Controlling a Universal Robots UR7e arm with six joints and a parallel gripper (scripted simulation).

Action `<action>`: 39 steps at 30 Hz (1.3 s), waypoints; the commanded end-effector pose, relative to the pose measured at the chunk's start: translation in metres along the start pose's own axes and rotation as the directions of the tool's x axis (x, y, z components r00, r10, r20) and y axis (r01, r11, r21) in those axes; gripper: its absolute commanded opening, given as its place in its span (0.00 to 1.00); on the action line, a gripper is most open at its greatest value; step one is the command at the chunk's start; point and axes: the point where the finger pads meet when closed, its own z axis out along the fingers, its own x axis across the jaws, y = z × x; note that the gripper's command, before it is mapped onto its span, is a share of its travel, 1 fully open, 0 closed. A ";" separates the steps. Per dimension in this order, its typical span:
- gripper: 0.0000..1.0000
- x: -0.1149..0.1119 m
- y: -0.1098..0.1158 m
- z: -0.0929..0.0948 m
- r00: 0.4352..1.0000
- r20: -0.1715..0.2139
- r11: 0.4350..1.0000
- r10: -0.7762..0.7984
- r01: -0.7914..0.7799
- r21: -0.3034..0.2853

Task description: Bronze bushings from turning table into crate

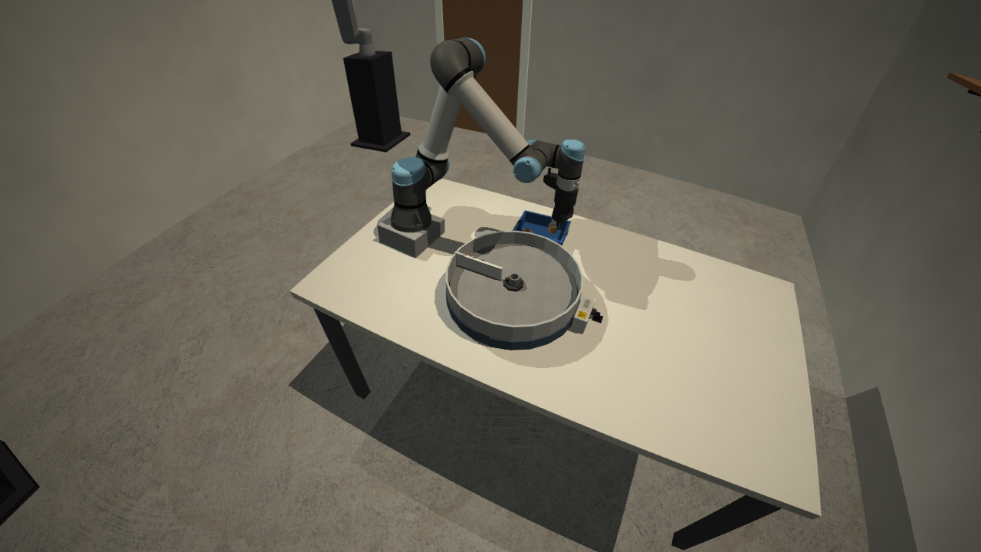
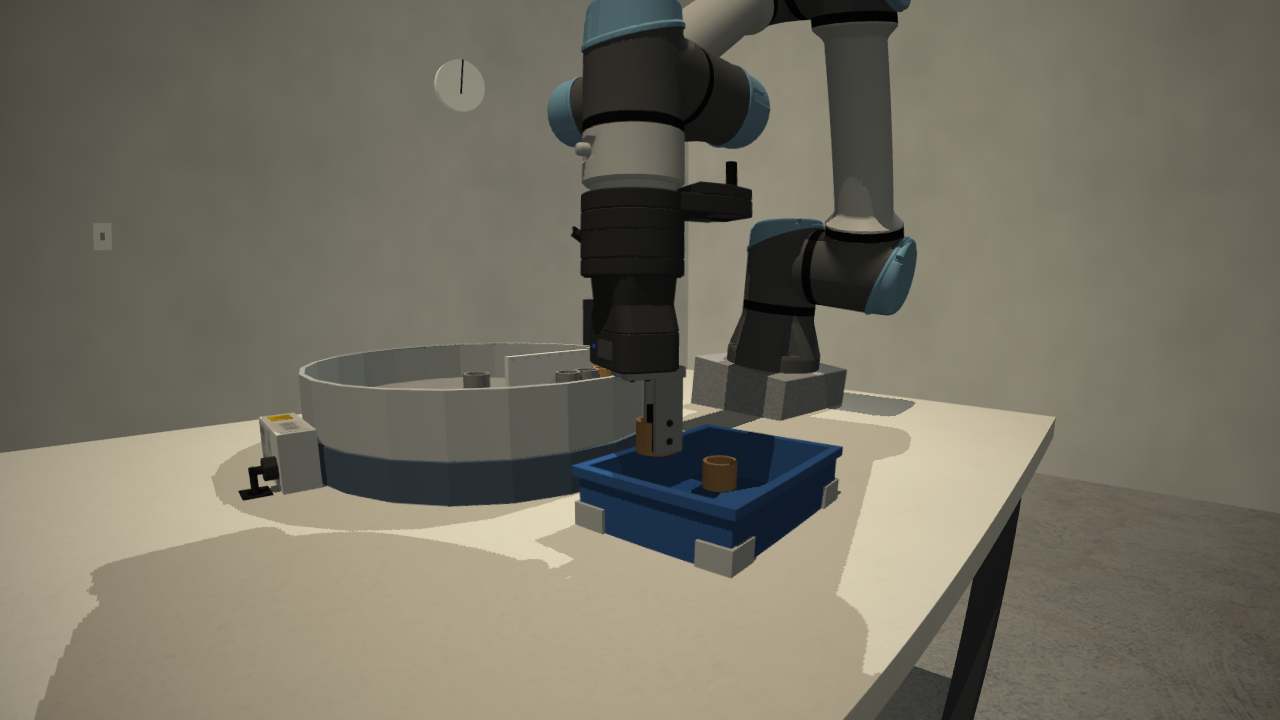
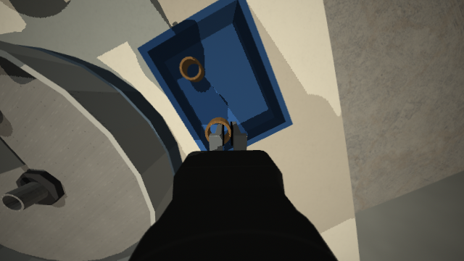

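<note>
"What does the wrist view give that the exterior view hides?"

"The grip: the gripper (image 1: 556, 223) (image 2: 658, 442) (image 3: 227, 129) pinches the wall of a bronze bushing (image 1: 552, 228) (image 2: 643, 436) (image 3: 217, 120), one finger inside its bore, over the blue crate (image 2: 657, 523) (image 3: 267, 65). Another bushing (image 2: 718, 474) (image 3: 199, 75) is inside."

"And farther back?"

"Only the exterior view clearly shows a third bronze one (image 2: 604, 371) beside two steel bushings (image 2: 566, 377), on the turning table (image 1: 514, 323) (image 2: 447, 429) (image 3: 109, 217). It shows the wall clock (image 2: 459, 85) too."

"How do they look?"

"The bronze ones are orange-brown, short, hollow; the one in the crate stands upright. The steel ones are grey."
</note>
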 end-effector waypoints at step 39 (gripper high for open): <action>0.00 0.001 0.001 0.017 1.000 -0.002 1.000 0.000 0.000 -0.003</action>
